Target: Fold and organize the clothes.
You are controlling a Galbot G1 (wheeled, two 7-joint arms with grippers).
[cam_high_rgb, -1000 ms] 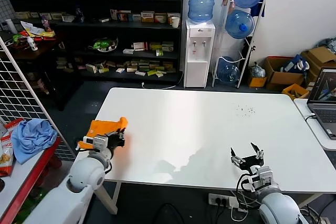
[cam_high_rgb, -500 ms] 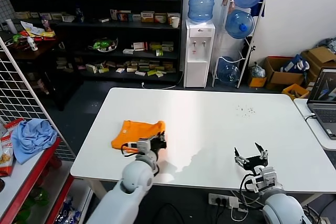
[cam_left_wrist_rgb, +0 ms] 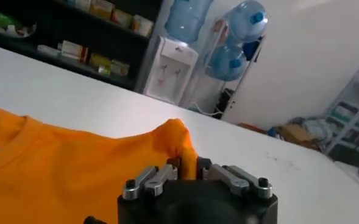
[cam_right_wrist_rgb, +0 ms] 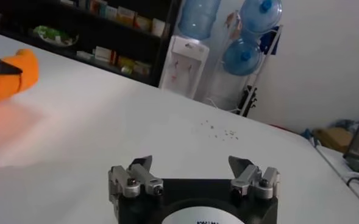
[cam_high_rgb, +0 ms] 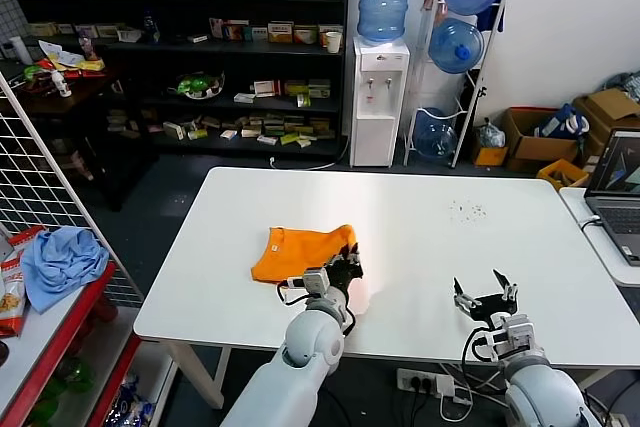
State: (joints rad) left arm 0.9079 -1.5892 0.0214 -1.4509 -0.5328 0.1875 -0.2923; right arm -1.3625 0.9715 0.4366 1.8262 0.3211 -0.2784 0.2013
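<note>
One orange shirt [cam_high_rgb: 303,252] lies mid-worktop [cam_high_rgb: 450,247], nearer the left edge. Left claw [cam_high_rgb: 347,265] pinches its raised right corner, barely parted. Right claw [cam_high_rgb: 486,297] hovers wide open, empty, near the front edge.

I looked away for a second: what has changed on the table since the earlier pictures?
The left gripper dragged the orange T-shirt from the table's left edge toward its middle, a fold of fabric between its fingers. The right gripper stayed open near the front edge, barely moved.
</note>
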